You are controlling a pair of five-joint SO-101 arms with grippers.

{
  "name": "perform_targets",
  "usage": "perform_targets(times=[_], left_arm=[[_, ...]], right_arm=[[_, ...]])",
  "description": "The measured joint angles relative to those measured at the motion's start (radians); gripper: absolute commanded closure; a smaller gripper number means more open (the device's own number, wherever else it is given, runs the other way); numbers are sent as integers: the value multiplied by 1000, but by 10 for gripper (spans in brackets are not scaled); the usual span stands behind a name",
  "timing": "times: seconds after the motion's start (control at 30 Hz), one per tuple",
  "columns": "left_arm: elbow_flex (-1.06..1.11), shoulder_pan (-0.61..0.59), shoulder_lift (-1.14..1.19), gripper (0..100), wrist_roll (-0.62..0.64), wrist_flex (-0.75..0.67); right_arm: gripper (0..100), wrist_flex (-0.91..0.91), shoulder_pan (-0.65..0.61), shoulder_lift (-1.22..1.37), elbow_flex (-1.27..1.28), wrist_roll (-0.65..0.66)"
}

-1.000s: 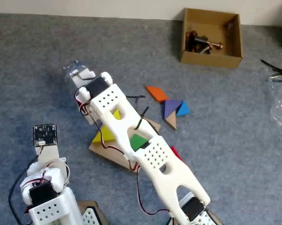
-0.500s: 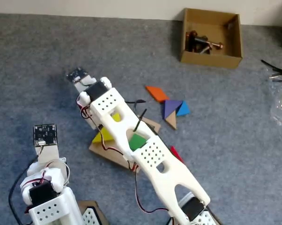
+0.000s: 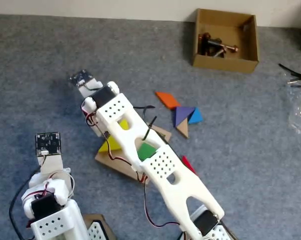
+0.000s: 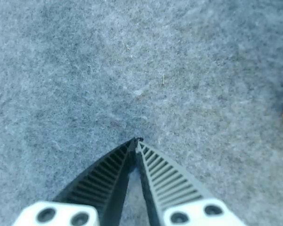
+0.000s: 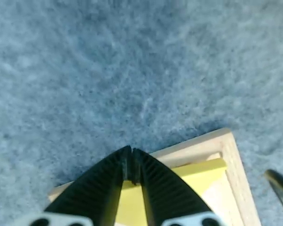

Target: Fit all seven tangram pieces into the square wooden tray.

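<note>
Square wooden tray (image 5: pixel 236 162) sits on fuzzy grey carpet (image 4: pixel 132 56), with a flat yellow piece (image 5: pixel 200 172) inside by its corner. Right gripper (image 5: pixel 131 149), ribbed black fingers pinched shut, hangs right over it. Left gripper (image 4: pixel 136 140) is closed too, over bare carpet. Orange piece (image 3: pixel 167 99) and purple triangle (image 3: pixel 182 114) lie loose nearby.

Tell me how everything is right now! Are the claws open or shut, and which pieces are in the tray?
left gripper: shut, over bare carpet.
right gripper: shut, at the tray's edge.
wooden tray: partly filled.
yellow piece: flat in the tray.
green piece: in the tray.
orange piece: out, on the carpet.
purple piece: out, on the carpet.
blue piece: out, on the carpet.
cardboard box: open.
</note>
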Motion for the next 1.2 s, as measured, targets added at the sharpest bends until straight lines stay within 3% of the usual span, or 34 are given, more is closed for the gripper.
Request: perform_targets(times=[0.47,0.77,1.2], left_arm=[[0,0,0,995,0,0],[0,0,0,995,0,0],[0,0,0,995,0,0]], right_arm=[[993,3,0,-8,0,0],[993,3,0,-163,265,0],[993,3,14,-172,287,0]])
